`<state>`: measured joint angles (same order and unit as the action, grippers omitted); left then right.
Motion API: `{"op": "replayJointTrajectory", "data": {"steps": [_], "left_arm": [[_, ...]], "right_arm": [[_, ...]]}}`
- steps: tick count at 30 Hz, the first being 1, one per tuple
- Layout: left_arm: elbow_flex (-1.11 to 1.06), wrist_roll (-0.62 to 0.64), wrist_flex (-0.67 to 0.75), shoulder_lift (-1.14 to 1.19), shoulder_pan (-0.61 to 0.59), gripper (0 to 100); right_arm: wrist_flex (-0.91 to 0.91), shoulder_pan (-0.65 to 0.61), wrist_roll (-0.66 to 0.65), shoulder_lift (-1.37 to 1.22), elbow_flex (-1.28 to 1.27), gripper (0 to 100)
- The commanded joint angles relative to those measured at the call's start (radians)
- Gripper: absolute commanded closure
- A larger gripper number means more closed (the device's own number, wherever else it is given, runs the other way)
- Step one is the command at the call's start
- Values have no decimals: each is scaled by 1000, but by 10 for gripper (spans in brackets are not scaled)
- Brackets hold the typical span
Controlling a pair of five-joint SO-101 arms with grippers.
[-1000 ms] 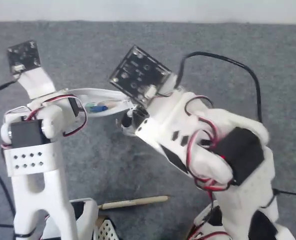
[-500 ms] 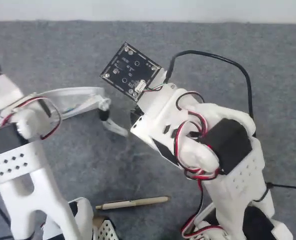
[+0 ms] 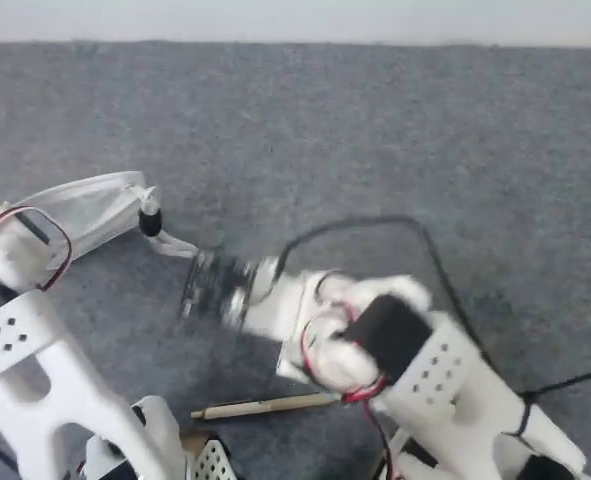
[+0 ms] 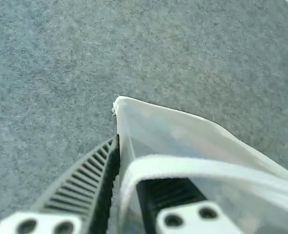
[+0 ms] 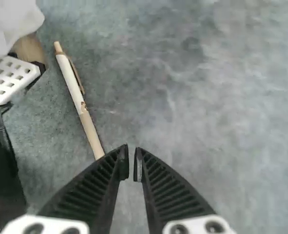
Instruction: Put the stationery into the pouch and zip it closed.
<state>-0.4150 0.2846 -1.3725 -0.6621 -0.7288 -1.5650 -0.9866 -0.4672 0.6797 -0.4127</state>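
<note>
The left claw [image 4: 122, 146] grips the rim of the clear pouch [image 4: 182, 136], while the right claw [image 5: 131, 156], pinched almost together and empty, hangs just beside the pen [image 5: 78, 102] lying on the grey surface [image 5: 221, 97].

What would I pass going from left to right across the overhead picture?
clear pouch at the left → pen lying on the grey surface → black motor block on the right arm
</note>
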Motion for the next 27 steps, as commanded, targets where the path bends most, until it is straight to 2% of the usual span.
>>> {"op": "replayJointTrajectory", "data": {"steps": [1, 5, 7, 9, 12, 15, 21, 27], "left_arm": [[51, 20, 38, -3, -9, 989], [51, 20, 38, -3, -9, 989], [50, 20, 38, -3, -9, 989], [50, 20, 38, -3, -9, 989], [50, 20, 38, -3, -9, 989], [50, 20, 38, -3, -9, 989], [48, 20, 38, -3, -9, 989], [48, 20, 38, -3, -9, 989]], "right_arm": [[248, -47, -17, 61, -259, 992], [538, -88, -15, 59, -508, 992], [615, -119, -15, 59, -582, 991], [610, -150, 5, 53, -594, 984], [558, -174, 84, 19, -574, 890], [501, -193, 98, -56, -532, 820], [475, -259, 103, -254, -454, 829], [470, -257, 100, -463, -351, 831]]}}
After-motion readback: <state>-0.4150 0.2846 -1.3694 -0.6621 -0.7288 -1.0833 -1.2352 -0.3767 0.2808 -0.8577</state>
